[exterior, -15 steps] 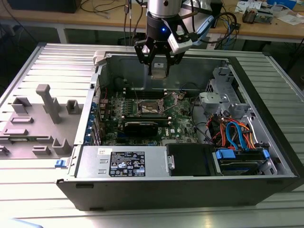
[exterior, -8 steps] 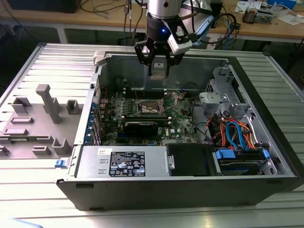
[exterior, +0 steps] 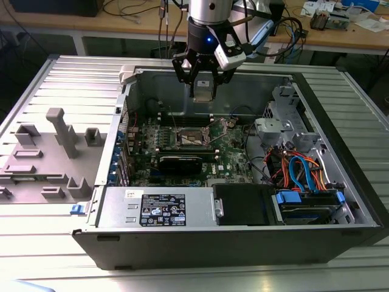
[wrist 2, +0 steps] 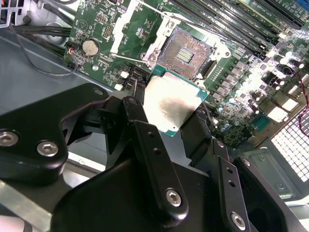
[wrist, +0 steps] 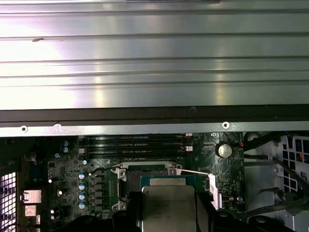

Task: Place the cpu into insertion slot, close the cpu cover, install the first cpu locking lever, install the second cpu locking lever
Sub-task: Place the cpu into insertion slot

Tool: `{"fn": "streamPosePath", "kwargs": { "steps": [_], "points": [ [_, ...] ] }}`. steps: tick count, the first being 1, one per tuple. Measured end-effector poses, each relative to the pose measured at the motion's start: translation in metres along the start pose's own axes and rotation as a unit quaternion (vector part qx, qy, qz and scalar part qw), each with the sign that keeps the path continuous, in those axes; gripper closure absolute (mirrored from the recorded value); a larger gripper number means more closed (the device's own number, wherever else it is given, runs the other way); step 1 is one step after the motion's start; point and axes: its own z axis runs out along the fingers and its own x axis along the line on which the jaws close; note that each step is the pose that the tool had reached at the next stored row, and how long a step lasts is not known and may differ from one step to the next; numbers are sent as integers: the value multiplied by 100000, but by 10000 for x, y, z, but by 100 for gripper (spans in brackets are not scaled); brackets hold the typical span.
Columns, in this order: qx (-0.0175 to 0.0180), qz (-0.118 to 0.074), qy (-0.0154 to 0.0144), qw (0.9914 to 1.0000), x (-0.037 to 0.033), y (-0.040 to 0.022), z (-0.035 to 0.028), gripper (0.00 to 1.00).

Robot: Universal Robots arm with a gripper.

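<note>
The cpu (wrist 2: 171, 104), clamped by its edges in my tool (exterior: 204, 82), hangs above the open computer case (exterior: 243, 240), not yet in the insertion slot (wrist 2: 186, 53), whose contacts lie bare. I judge this placing needs the cpu kept level, squared to the slot's rim, and lowered straight without sliding. The label (exterior: 163, 210) on the silver box carries print too small to read.

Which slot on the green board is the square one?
The insertion slot, silver-rimmed, near the cpu the gripper holds; the memory slots are long and narrow.
</note>
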Motion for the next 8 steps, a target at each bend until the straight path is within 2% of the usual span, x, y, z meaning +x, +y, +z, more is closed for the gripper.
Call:
{"fn": "streamPosePath", "kwargs": {
  "steps": [5, 8],
  "points": [
    [0, -1, -2, 100000, 0, 0, 0, 45],
    [-6, 1, -21, 100000, 1, 0, 34, 45]
  ]
}}
